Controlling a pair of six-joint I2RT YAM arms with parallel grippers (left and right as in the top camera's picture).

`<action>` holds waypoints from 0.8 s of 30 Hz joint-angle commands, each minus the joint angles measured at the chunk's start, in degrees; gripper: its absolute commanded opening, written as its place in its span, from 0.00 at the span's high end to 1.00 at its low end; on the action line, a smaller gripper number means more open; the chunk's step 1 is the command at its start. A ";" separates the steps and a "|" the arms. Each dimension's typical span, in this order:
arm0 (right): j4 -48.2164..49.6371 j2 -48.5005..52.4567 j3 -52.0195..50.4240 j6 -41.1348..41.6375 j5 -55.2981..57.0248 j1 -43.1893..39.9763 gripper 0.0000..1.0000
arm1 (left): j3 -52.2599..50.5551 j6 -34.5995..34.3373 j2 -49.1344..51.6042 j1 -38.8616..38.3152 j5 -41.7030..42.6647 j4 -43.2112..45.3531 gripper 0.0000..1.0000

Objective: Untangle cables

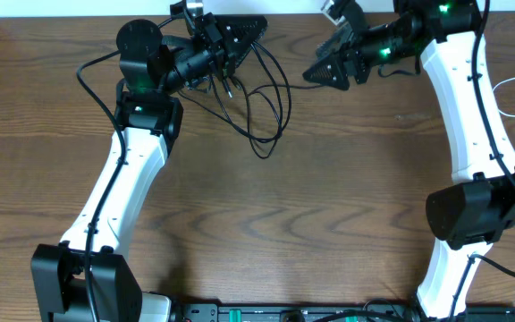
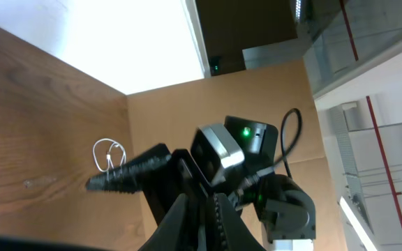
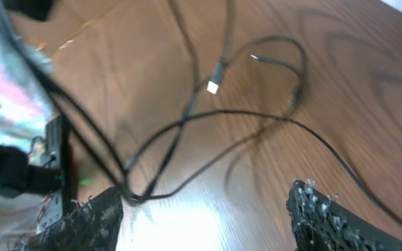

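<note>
Right gripper (image 3: 204,202) stands wide open with nothing between its fingers (image 3: 319,216), hovering beside the black cables (image 3: 181,124). Left gripper (image 1: 250,31) is closed. Strands of those cables run up to its tip, so it appears to have them pinched, though the exact grip point is hidden.

The black cables hang over the far middle of the table (image 1: 284,233), below and just beside the left gripper, with several loops crossing one another. In the right wrist view two strands cross in an X, and a small plug end (image 3: 213,87) hangs free above that crossing. The white cable (image 2: 108,155) sits coiled on its own at the right edge of the table, well apart from the black bundle.

In my judgement the task is partly done. The white cable is separated out, while the black ones overlap and need drawing apart one at a time. How many black cables there are I cannot tell.

Both arms reach far forward from their bases at the near edge. The left arm bends inward at its wrist, its gripper pointing toward the right. The right arm leans in from the right side, its gripper angled down and left at the loops, near the left gripper but apart from it.
</note>
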 commanded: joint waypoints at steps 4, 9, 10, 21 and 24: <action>-1.09 -0.31 -0.26 -9.42 -2.95 4.55 0.30 | 1.14 3.23 -1.70 -0.13 0.92 -2.86 0.90; 2.08 -0.28 -0.26 -4.94 0.09 6.23 0.41 | 1.14 3.37 -1.66 -0.13 0.92 -3.87 0.90; 3.69 -0.28 -0.26 -2.29 1.68 6.56 0.48 | 1.14 3.37 -1.66 -0.17 0.92 -3.87 0.90; 16.26 -0.26 -0.28 24.33 28.52 12.11 0.72 | 1.14 3.37 -1.66 -3.30 2.91 -3.85 0.90; 17.33 -0.26 -0.31 39.74 42.80 12.55 0.90 | 1.14 3.32 -1.66 -3.45 3.39 -3.82 0.90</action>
